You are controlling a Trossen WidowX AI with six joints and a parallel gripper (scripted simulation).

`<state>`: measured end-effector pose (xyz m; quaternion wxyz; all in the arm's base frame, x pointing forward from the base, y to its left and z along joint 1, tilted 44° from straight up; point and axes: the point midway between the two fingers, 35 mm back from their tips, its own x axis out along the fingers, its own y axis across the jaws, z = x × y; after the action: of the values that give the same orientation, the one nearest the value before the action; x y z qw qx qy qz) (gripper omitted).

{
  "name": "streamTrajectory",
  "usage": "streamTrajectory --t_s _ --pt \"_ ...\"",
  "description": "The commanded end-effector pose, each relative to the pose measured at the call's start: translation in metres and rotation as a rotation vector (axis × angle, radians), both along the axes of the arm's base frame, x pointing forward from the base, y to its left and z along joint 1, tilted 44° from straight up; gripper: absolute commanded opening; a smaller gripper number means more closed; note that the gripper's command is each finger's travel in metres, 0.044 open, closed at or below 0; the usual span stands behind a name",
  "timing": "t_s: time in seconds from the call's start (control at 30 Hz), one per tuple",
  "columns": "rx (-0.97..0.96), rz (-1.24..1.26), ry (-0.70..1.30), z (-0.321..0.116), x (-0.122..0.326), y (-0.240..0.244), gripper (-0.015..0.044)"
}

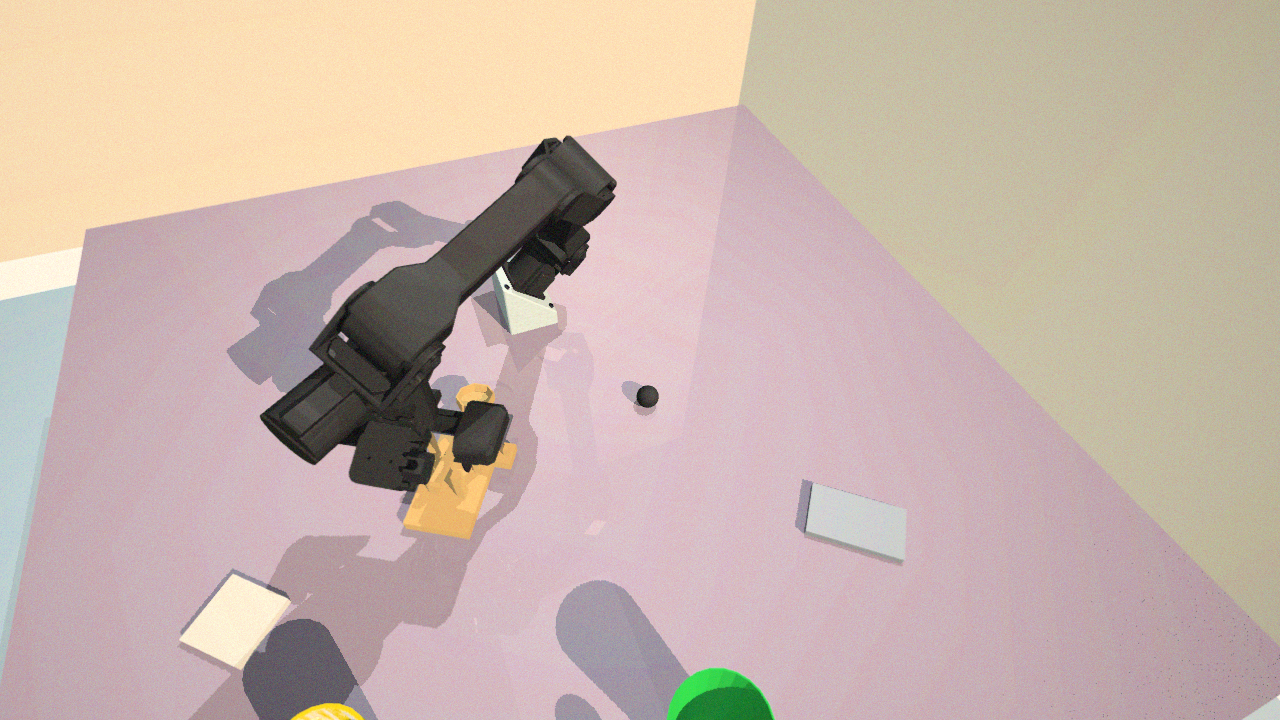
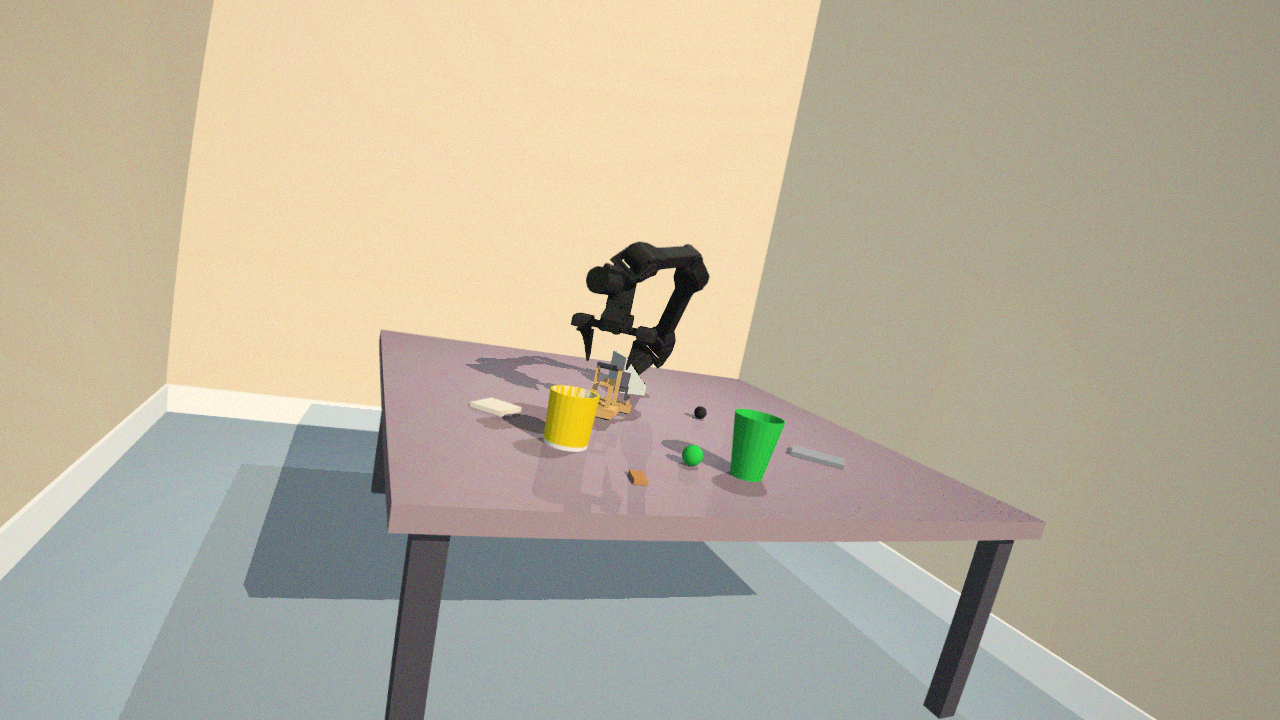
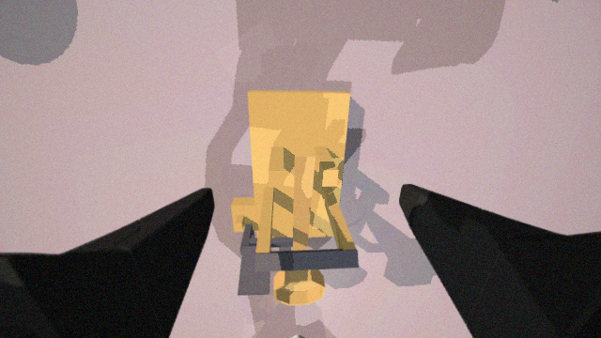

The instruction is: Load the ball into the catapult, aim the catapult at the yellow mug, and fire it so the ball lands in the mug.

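Observation:
My gripper is open, its fingers wide apart above and on either side of the orange catapult. Nothing is held. The catapult's round cup shows no ball in the wrist view. A dark crossbar lies over the arm just before the cup. The yellow mug stands upright, cut off at the bottom of the top view. A black ball and a green ball rest on the table.
A green cup stands near the green ball. A cream block, a grey block and a small orange block lie on the table. A pale angled piece stands behind the catapult.

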<state>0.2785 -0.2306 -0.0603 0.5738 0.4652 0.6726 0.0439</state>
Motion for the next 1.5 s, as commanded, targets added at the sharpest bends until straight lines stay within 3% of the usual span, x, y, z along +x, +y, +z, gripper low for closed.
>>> streamTrajectory --t_s 0.0,0.27,0.43,1.47 --pt "-0.001 0.004 0.002 0.016 -0.006 -0.013 0.044" --pt "0.002 -0.006 0.002 0.012 -0.007 -0.008 0.044" --pt "0.003 -0.006 0.001 -0.02 -0.003 0.021 0.044" --pt "0.004 -0.006 0.0 -0.053 0.002 0.052 0.044"
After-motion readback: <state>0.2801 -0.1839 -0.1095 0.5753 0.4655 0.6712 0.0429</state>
